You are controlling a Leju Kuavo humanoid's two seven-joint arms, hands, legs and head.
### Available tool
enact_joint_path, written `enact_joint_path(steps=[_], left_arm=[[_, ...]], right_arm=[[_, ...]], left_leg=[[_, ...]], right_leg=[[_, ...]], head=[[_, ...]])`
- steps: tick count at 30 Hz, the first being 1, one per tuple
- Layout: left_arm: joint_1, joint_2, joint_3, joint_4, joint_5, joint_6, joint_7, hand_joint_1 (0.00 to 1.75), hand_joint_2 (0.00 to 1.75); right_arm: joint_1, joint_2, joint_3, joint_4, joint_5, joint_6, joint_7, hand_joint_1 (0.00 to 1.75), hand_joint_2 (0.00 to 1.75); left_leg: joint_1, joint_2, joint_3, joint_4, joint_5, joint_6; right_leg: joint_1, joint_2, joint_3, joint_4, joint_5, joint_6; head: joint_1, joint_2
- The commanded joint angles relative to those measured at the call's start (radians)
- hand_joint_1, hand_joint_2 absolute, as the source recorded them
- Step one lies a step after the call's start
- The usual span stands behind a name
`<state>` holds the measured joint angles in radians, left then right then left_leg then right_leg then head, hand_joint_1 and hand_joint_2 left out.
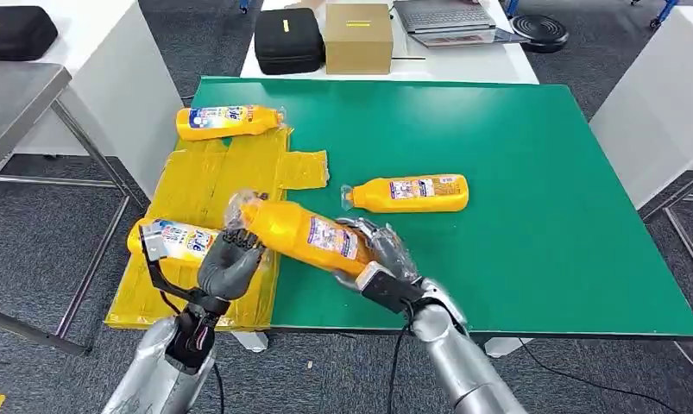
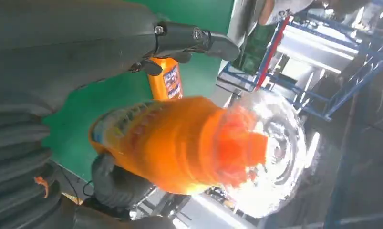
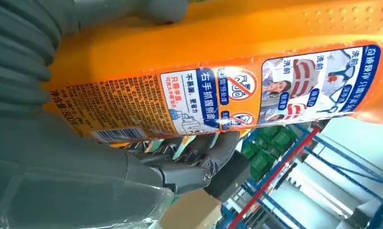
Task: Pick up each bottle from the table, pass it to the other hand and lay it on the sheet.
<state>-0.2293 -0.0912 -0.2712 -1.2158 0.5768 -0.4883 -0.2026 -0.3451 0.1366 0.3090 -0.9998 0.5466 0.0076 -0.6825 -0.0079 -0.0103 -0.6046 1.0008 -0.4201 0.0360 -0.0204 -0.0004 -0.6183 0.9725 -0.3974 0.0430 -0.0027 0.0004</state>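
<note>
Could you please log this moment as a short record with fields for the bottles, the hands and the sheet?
Held bottle: orange bottle in the air, above the edge between sheet and mat
Right hand: right hand grips the base end
Left hand: left hand at the cap end, fingers open
Sheet: yellow sheet on the table's left side
Bottles on sheet: one at the far end, one at the near end
Bottles left on mat: one lying on the green mat
</note>
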Motion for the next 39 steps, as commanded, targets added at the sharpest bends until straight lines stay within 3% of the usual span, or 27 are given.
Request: enact_joint_path(steps=[1, 39], left_arm=[[-0.067, 0.011, -0.055, 0.070, -0.056, 0.054, -0.022, 0.00, 1.75], [-0.086, 0.009, -0.052, 0.089, -0.079, 0.082, -0.041, 0.00, 1.75]], right_arm=[[-0.027, 0.030, 0.038, 0.106, -0.019, 0.009, -0.001, 1.75, 1.75], [-0.039, 0.040, 0.069, 0.230, -0.008, 0.000, 0.031, 1.75, 1.75]], left_leg=[[0.001, 0.000, 0.002, 0.000, -0.001, -0.002], [0.002, 0.000, 0.003, 0.000, -0.002, -0.002]], right_leg=[[0.001, -0.001, 0.003, -0.001, -0.001, -0.002], [0.002, -0.001, 0.004, 0.000, -0.002, -0.002]], head=[[0.000, 0.000], [0.000, 0.000]])
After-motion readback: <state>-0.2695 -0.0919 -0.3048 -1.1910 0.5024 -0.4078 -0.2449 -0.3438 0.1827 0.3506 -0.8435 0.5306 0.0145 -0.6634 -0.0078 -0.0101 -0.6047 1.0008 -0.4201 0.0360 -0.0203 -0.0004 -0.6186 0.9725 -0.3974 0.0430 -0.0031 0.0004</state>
